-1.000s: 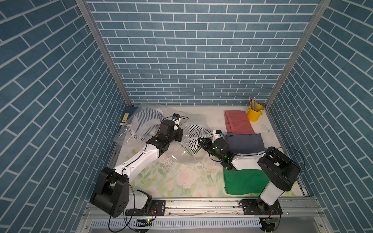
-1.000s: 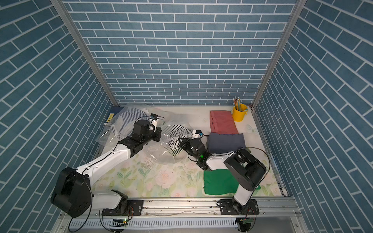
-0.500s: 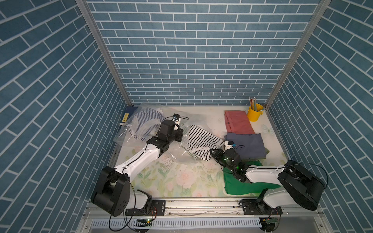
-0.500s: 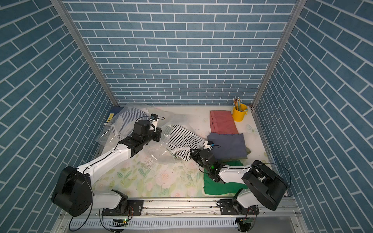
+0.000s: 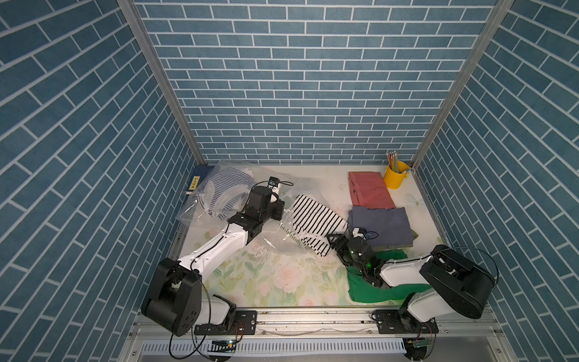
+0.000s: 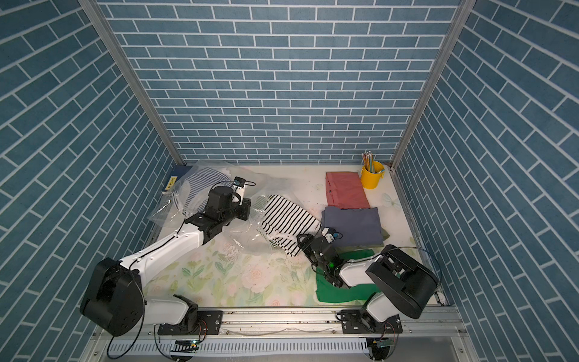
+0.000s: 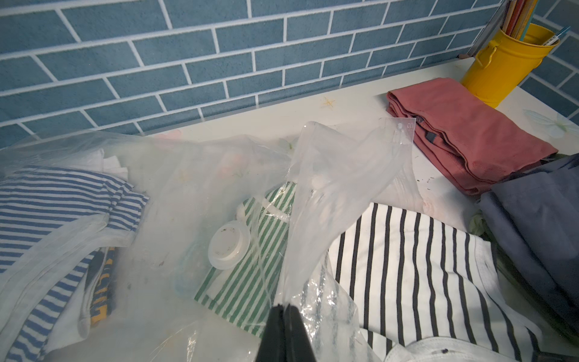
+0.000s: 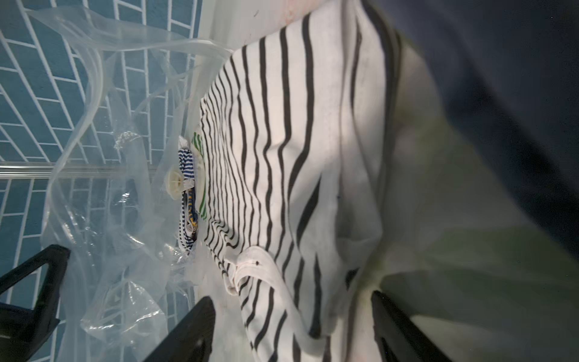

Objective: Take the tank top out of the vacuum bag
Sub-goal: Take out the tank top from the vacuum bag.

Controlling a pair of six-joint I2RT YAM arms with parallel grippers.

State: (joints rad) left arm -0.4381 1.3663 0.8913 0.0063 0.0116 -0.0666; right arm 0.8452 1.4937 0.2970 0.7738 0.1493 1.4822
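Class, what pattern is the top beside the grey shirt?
Tank top: black and white stripes; left wrist view.

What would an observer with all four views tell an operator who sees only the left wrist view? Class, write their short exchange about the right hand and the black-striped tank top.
Operator: My left hand pinches the vacuum bag. Where is the right hand?
Observer: In both top views it sits at the near end of the black-striped tank top, beside the grey folded cloth.
Operator: Is it gripping the top?
Observer: No. In the right wrist view its fingers stand wide apart, with striped fabric lying loose between them.
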